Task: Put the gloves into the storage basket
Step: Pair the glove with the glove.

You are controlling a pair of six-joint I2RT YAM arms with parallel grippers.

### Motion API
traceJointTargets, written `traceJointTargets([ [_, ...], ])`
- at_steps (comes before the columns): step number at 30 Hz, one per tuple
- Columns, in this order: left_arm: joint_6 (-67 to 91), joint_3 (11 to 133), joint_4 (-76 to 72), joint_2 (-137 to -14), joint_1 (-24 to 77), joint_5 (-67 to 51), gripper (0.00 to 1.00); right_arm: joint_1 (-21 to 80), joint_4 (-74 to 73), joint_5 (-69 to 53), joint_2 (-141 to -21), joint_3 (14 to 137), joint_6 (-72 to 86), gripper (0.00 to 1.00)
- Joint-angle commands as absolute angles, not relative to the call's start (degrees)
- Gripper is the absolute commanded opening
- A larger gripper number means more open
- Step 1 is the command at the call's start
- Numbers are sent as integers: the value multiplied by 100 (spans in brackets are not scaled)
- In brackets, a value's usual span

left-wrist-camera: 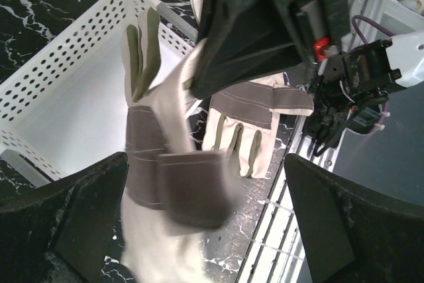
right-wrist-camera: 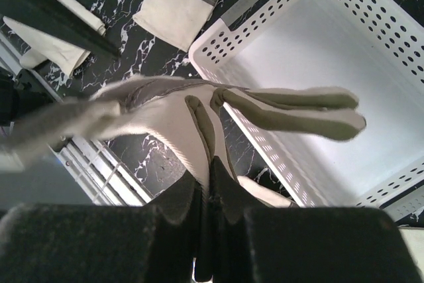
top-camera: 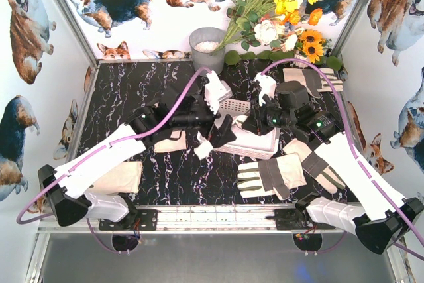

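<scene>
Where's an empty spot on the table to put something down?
Bare marble back left, between the bucket and the wall, and front centre, left of the flat glove. The basket looks empty inside. Crowded mid-table, where the jaws meet.

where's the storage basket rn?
Top view: the storage basket sits mid-table, just beyond the flat glove lying ahead of the right arm's base. Right wrist view: it lies directly below the held glove.
</scene>
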State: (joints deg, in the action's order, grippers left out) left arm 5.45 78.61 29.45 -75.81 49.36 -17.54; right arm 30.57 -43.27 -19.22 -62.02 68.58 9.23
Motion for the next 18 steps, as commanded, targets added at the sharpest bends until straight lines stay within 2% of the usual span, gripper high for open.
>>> traceJointTargets([
  [1,371,8085,3182,-7663,5227,-1451,96,3041,-4075,-1864,-6134,7103,971,0],
  [13,168,7820,3012,-7517,5396,75,96,3041,-3921,-2304,-6226,7156,1029,0],
  [18,-105,8010,3296,-7661,5401,182,68,3041,-4042,-2359,-6266,7278,998,0],
])
